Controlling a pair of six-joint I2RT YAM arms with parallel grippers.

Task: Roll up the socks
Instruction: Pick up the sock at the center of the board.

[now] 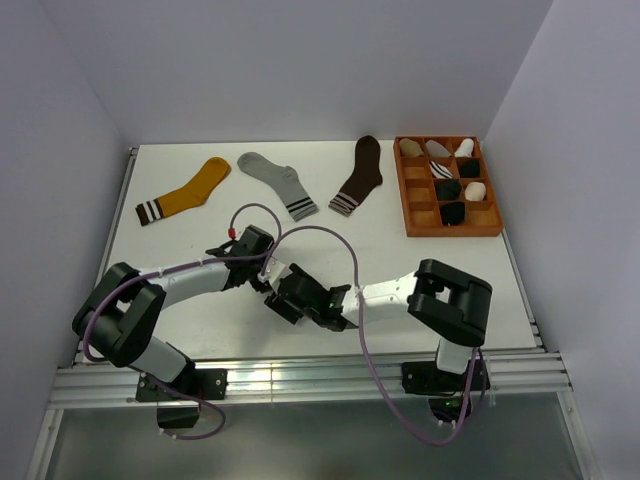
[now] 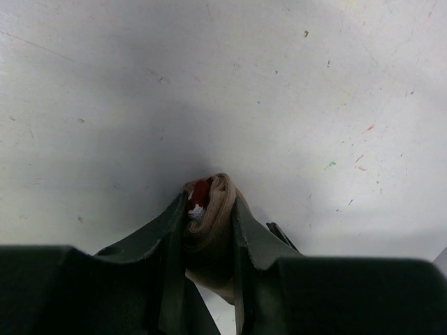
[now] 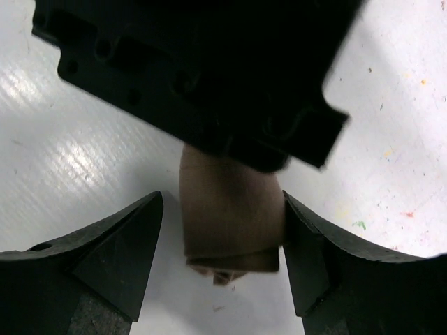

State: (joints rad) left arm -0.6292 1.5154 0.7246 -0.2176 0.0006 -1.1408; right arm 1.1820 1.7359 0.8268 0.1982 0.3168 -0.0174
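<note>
And the left gripper (image 2: 209,206) clamps the rolled taupe sock (image 3: 230,216) tight over the desk (image 2: 293,84) (maroon cuff peeking out), right gripper (image 3: 222,202) gaping wide, straddling it.

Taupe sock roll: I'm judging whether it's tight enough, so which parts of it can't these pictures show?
- Left wrist: the taupe sock roll has its lower part hidden between the fingers of the left hand.
- Right wrist, with the right hand open around it: the upper end is covered by the left hand's dark body.
- Top external: the roll is hidden beneath both hands.
</note>
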